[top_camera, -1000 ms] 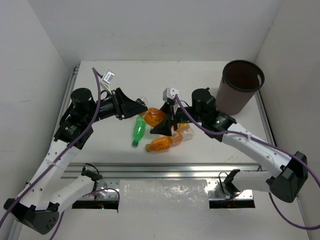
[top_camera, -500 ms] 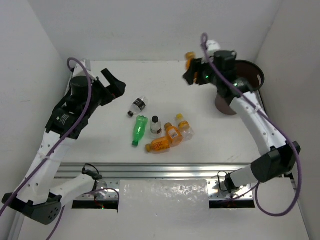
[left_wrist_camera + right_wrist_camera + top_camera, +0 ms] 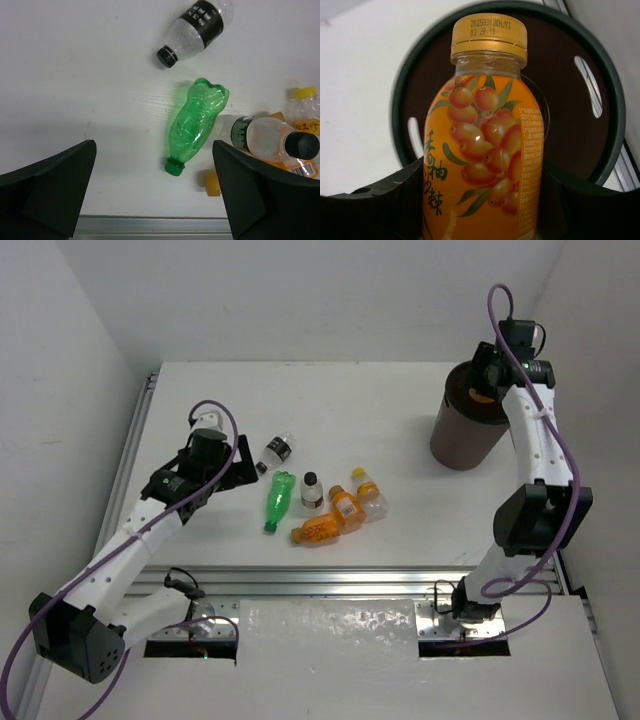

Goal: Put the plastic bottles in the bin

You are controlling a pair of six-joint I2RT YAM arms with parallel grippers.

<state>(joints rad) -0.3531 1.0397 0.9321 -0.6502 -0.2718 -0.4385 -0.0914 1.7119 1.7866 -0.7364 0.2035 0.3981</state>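
My right gripper [image 3: 487, 390] is shut on an orange bottle [image 3: 485, 140] with a berry label and orange cap, held upright over the mouth of the dark-brown bin [image 3: 462, 440]. The bin's black rim [image 3: 615, 100] rings the bottle in the right wrist view. My left gripper [image 3: 155, 195] stands wide open and empty well above the table, left of the slim green bottle [image 3: 197, 125]. A clear bottle with a black cap [image 3: 197, 30] lies beyond it. More bottles lie clustered at mid-table: an orange one [image 3: 322, 530], a labelled one [image 3: 346, 506] and a black-capped one [image 3: 311, 490].
A yellow-capped bottle [image 3: 368, 495] lies at the right of the cluster. A metal rail [image 3: 330, 580] runs along the table's near edge, and white walls close in on three sides. The bin stands at the far right.
My right arm has taken the orange bottle from my left gripper and swung it over the bin. My left gripper has opened, handed over the orange bottle and drawn back to the left.
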